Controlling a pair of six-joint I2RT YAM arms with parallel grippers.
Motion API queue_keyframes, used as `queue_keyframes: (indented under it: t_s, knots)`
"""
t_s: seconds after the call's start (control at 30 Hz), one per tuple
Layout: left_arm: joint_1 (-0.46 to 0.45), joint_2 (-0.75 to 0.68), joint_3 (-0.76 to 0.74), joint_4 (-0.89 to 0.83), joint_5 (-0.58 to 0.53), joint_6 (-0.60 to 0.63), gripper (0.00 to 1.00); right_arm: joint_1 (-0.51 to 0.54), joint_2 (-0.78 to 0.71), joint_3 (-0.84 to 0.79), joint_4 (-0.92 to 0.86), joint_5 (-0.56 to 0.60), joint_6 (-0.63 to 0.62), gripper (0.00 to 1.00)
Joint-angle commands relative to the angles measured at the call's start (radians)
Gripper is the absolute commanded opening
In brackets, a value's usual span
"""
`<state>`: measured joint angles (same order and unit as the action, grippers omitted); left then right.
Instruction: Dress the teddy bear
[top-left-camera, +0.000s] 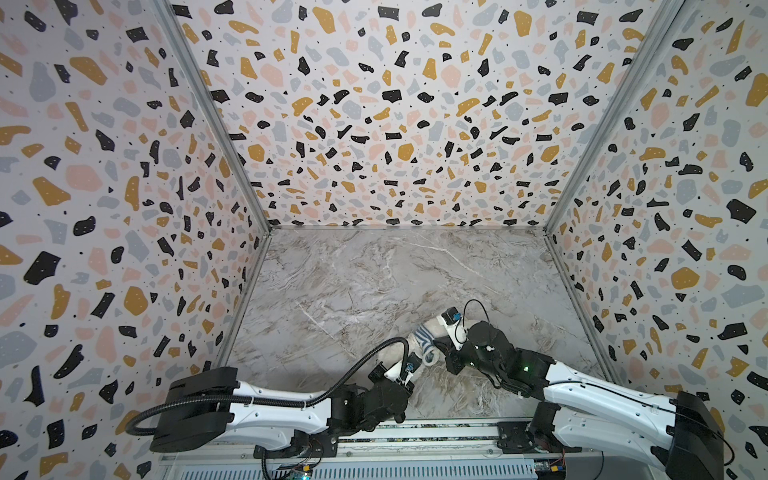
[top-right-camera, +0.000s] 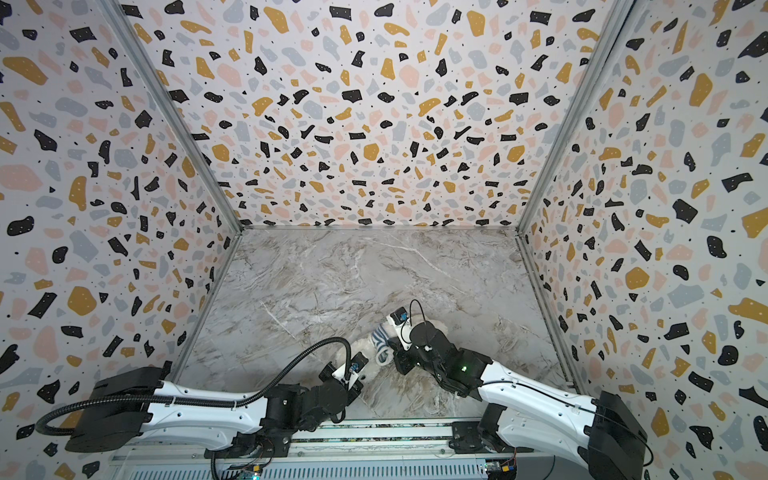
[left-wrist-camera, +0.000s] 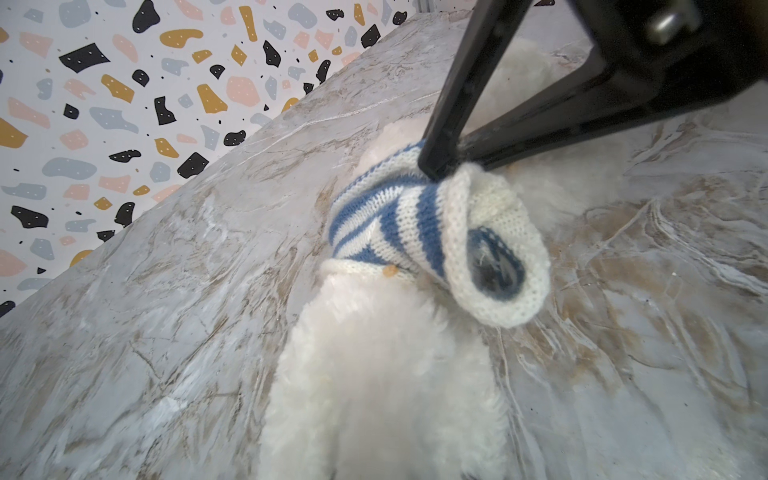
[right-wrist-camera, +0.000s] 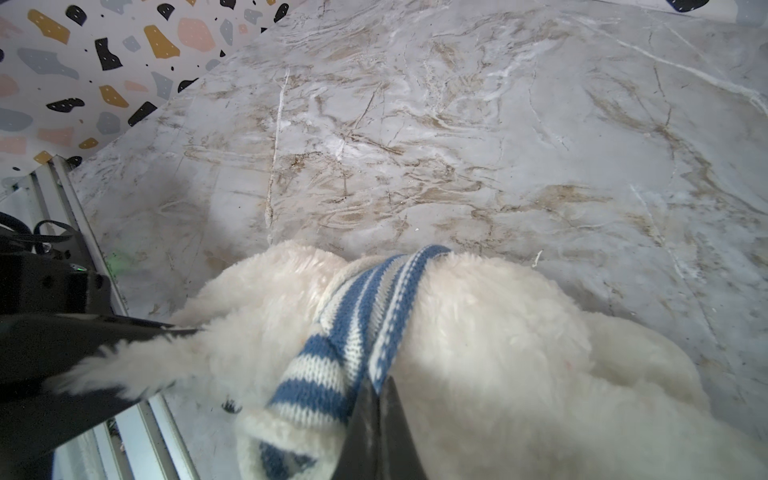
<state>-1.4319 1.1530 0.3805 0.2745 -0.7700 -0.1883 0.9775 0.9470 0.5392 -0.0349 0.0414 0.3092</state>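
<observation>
The teddy bear (top-left-camera: 392, 355) (top-right-camera: 360, 345), white and fluffy, lies on the marble tabletop (top-left-camera: 374, 282) near the front, between both arms. A blue-and-white striped shirt (top-left-camera: 424, 344) (left-wrist-camera: 415, 216) is bunched in a band around its body, with an empty sleeve opening hanging loose. My right gripper (right-wrist-camera: 376, 399) (left-wrist-camera: 440, 166) is shut on the shirt's edge (right-wrist-camera: 357, 324). From the left, my left gripper (right-wrist-camera: 174, 357) (top-left-camera: 406, 373) is shut on a furry part of the bear (right-wrist-camera: 498, 332). In the left wrist view the bear's fur (left-wrist-camera: 386, 374) hides that gripper's own jaws.
Terrazzo-patterned walls (top-left-camera: 124, 208) close in the table on the left, back and right. An aluminium rail (top-left-camera: 415, 432) carrying both arm bases runs along the front edge. Bare marble stretches behind the bear toward the back wall.
</observation>
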Motion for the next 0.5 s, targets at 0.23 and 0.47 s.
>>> queue_keyframes:
  t_s: [0.23,0.47]
  knots:
    - [0.01,-0.029,-0.029,-0.017,-0.112,-0.106,0.0,0.005,-0.178,-0.048,-0.033,-0.149,0.068,0.0]
    - [0.044,-0.149,-0.078,0.0,-0.08,-0.145,0.0,0.006,-0.224,-0.074,-0.14,-0.107,0.075,0.0]
